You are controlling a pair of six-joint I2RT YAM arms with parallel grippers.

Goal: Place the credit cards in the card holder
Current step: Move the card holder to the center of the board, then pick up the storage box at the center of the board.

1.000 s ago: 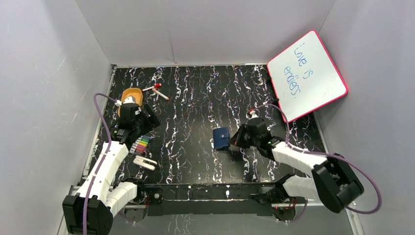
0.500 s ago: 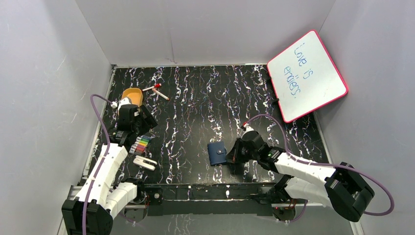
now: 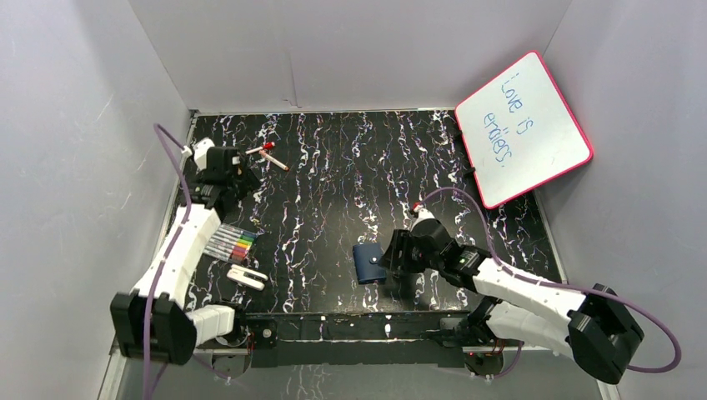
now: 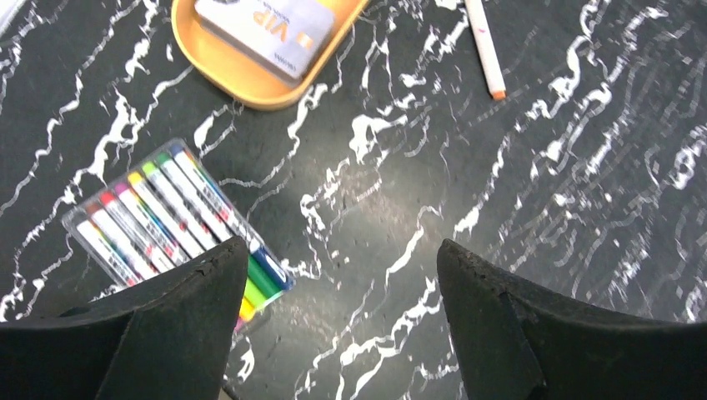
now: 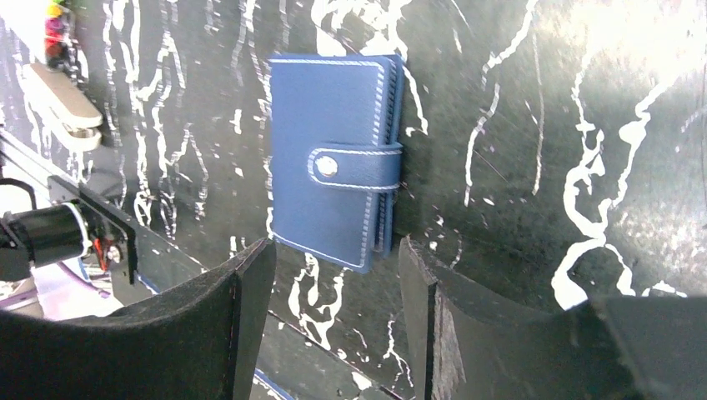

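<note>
— Where is the wallet (image 5: 338, 196)?
— Snapped shut on the tabletop (image 3: 333, 167), just ahead of the right pincer (image 5: 335, 246), whose jaws stand apart, empty.
— And the cards (image 4: 267, 29)?
— Seemingly a stack, in the orange tray (image 4: 208, 62); the left pincer (image 4: 342, 250) gapes empty nearby. Judgement: opening step in hand; next, move the left pincer to the tray of cards.

Top view: even, soft overhead light. Pale walls (image 3: 75, 125) bright, black marbled surface (image 3: 333, 167) dark, whiteboard (image 3: 523, 129) nearly blown out, writing still readable.

Left wrist: sharp, with a dull sheen mid-surface and small glints on the marker pack (image 4: 167, 221). Left claw (image 4: 342, 275) fingers are black with little detail.

Right wrist: strong glare at top right washes out the surface. Wallet (image 5: 333, 196) crisp, stitching clear, narrow shadow along its right edge. Right claw (image 5: 333, 258) fingers underexposed.
</note>
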